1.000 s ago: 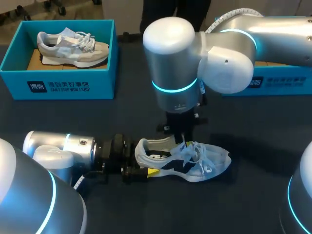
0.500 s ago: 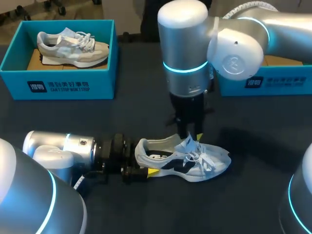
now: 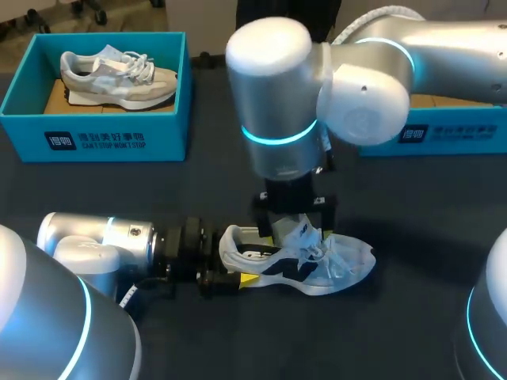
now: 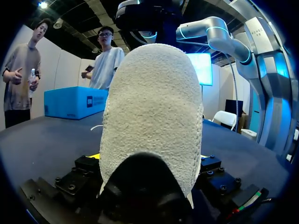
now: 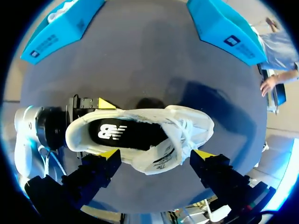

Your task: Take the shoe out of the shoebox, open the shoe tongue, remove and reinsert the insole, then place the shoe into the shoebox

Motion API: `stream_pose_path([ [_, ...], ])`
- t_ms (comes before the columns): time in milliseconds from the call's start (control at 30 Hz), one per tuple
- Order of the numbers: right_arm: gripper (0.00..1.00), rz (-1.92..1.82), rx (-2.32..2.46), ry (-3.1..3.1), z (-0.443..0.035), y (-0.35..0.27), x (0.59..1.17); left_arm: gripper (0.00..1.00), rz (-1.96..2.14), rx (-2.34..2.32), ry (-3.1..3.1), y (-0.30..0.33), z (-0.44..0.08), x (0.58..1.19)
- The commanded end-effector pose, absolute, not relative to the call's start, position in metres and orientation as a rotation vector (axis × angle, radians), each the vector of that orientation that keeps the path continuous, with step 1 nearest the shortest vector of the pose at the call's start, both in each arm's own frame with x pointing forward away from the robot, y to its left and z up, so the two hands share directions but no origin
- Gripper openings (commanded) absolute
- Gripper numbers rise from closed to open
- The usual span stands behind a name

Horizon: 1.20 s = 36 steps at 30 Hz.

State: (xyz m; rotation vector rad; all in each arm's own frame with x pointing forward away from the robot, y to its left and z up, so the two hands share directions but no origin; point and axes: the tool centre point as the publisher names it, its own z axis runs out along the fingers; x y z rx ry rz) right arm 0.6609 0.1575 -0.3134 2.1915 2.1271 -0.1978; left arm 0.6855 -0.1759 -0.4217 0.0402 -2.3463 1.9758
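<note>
In the head view, the white shoe (image 3: 305, 261) lies on its sole on the dark table (image 3: 412, 214), out of any box. My left arm comes in low behind its heel, and the left gripper (image 3: 231, 277) grips that heel, with one yellow tip showing against the side of the shoe nearer me. My right arm reaches down from above the shoe. The right gripper (image 3: 295, 220) hangs over the shoe's mouth with its fingers spread wide on either side of the lacing. Well beyond the heel end stands a teal shoebox (image 3: 103, 138) holding a grey shoe (image 3: 119, 75). A second teal box (image 3: 459, 131) sits well beyond the toe end.

In the left wrist view, the shoe's heel (image 4: 152, 112) fills the space between the fingers of the left gripper (image 4: 148, 161). It is clamped from both sides, and the heel rises upright ahead of the camera.

In the right wrist view, the right gripper (image 5: 156, 154) is wide open, holding nothing. The shoe (image 5: 187, 127) lies just under it. The black insole (image 5: 135, 135) shows inside the shoe's mouth. The white tongue (image 5: 163, 158) is folded out towards the gripper, between its two yellow tips; I cannot tell whether either tip touches it. One yellow tip of the left gripper (image 5: 103, 103) sits against the far side of the heel.
</note>
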Motion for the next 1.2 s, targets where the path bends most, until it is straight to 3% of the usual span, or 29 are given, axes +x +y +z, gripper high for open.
stream_pose_path([
  [33, 1.0, -0.146, 2.211, 2.079, -0.32, 0.157, 0.657, 0.0, 1.976, 0.041, -2.347, -0.176, -0.422, 0.685],
  [233, 0.93, -0.133, 2.247, 2.031, -0.322, 0.158, 0.666, 0.0, 1.976, 0.041, -2.347, -0.176, -0.422, 0.685],
  [800, 0.6, -0.106, 2.339, 1.945, -0.327, 0.147, 0.664, 0.0, 1.976, 0.041, -2.347, -0.176, -0.422, 0.685],
  [900, 0.37, -0.103, 2.354, 1.955, -0.326, 0.144, 0.663, 0.0, 1.976, 0.041, -2.347, -0.176, -0.422, 0.685],
  [1000, 0.02, -0.113, 2.345, 1.994, -0.323, 0.142, 0.662, 0.0, 1.976, 0.041, -2.347, -0.176, -0.422, 0.685],
  [1200, 0.0, -0.127, 2.278, 2.193, -0.318, 0.13, 0.664, 0.0, 1.976, 0.041, -2.347, -0.176, -0.422, 0.685],
])
